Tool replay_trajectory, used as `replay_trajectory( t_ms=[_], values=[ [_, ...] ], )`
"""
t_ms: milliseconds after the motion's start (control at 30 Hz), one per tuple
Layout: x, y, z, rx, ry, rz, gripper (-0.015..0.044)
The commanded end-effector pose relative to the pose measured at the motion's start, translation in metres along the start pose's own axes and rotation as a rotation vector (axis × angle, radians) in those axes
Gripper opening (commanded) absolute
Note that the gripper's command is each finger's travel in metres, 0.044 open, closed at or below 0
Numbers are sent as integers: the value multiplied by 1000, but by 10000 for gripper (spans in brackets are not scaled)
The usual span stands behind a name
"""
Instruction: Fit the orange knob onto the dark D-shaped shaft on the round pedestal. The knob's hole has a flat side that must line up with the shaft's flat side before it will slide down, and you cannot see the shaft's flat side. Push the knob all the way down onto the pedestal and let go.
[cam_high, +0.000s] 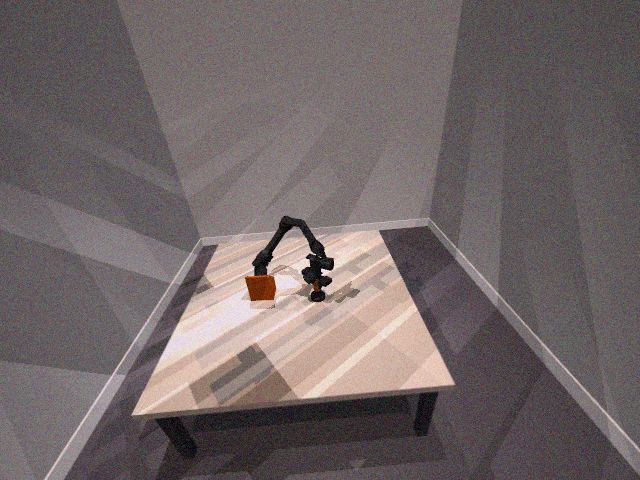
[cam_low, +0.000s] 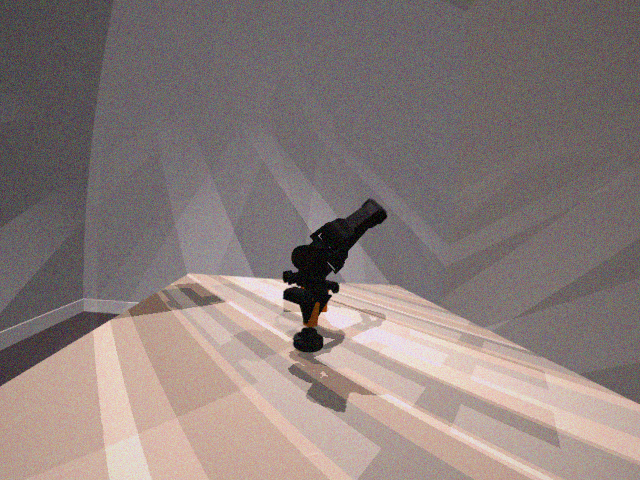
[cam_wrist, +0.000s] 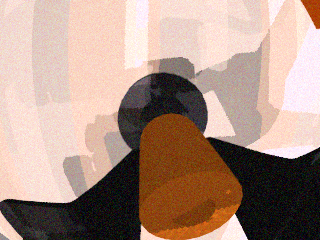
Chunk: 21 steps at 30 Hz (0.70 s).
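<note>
The orange knob (cam_high: 316, 285) (cam_low: 313, 316) (cam_wrist: 182, 155) is a tapered piece, held over the pedestal and seen from above in the wrist view. The gripper (cam_high: 316, 283) (cam_low: 311, 313) (cam_wrist: 173, 146) points down and is shut on it, with one black finger on each side. The round dark pedestal (cam_high: 317, 297) (cam_low: 308, 343) (cam_wrist: 134, 102) stands on the table below. In the exterior view a short dark part shows between the knob's lower end and the wide base. The knob hides most of the shaft in the wrist view, and I cannot tell how its flat side lies.
A larger orange block (cam_high: 261, 287) stands to the left of the pedestal in the top view, near the arm's base; its corner (cam_wrist: 313, 11) shows at the wrist view's upper right. The table (cam_high: 361, 356) (cam_low: 170, 413) carries patchy shadows and light stripes.
</note>
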<state>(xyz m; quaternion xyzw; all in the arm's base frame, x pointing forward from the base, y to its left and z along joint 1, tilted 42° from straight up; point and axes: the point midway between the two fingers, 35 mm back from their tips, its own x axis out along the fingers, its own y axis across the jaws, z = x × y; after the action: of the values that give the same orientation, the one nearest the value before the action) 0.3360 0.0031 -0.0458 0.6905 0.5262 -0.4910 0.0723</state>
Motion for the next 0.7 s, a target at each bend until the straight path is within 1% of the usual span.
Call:
replay_trajectory(
  t_ms=[0,667],
  values=[
    [1,0,0,6,2,1,0],
    [6,0,2,4,3,1,0]
  ],
)
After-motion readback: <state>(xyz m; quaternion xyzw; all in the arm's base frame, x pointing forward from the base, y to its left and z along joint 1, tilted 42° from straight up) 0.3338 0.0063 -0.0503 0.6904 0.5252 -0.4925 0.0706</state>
